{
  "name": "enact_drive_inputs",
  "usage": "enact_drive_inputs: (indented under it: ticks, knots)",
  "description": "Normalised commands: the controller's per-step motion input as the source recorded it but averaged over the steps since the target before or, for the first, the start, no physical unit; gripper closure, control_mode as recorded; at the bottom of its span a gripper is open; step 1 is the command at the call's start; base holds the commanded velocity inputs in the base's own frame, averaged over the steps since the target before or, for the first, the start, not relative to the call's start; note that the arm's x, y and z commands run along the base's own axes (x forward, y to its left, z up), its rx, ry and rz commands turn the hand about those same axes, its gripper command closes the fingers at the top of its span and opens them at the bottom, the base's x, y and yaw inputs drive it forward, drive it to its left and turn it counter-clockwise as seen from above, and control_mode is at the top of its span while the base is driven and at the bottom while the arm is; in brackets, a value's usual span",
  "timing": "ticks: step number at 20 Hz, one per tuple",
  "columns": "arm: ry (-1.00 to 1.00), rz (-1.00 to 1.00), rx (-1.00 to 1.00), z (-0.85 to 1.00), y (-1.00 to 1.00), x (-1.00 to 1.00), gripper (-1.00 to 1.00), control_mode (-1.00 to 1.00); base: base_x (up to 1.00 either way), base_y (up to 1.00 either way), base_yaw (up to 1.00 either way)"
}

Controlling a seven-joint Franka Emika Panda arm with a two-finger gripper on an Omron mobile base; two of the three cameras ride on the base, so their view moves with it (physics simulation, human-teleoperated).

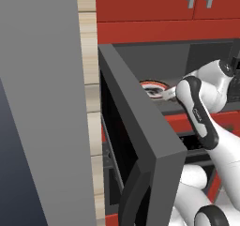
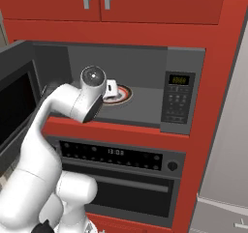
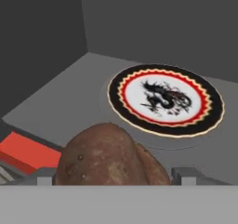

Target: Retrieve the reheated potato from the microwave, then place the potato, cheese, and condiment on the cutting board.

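Note:
The brown rough-skinned potato (image 3: 109, 155) sits between my gripper's (image 3: 114, 176) two light grey fingertips (image 3: 44, 175), close to the camera and clear of the plate. The gripper is shut on it. A round plate (image 3: 165, 100) with a black and red rim lies bare on the microwave floor behind it. From the right base view, my hand (image 2: 112, 89) reaches into the open microwave (image 2: 181, 96) just in front of the plate (image 2: 127, 94). The microwave door (image 1: 140, 140) stands swung open at the left. The cheese, condiment and cutting board are out of view.
The open door juts out beside my arm on the left. An oven (image 2: 116, 154) with a display and knob sits below the microwave. Red cabinets (image 2: 145, 5) hang above, and a tall grey fridge panel (image 2: 227, 130) stands to the right.

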Motion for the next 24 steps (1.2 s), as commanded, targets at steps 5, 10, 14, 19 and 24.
enact_drive_inputs:
  ticks: [5,10,14,19,24]
  knots:
    - [0.0,-0.01,0.0,0.2,-0.05,-0.7,1.0,-1.0,0.0,0.0,0.0]
    - [0.0,-0.01,0.0,0.14,0.0,-0.65,1.0,-1.0,0.0,0.0,0.0]
    - [0.04,-0.01,0.0,0.1,0.0,-0.55,1.0,-1.0,0.0,0.0,0.0]
    - [0.05,0.0,-0.01,0.01,0.0,-0.42,1.0,-1.0,0.0,0.0,0.0]
    - [0.03,0.0,-0.02,0.0,0.0,-0.04,1.0,-1.0,0.0,0.0,0.0]
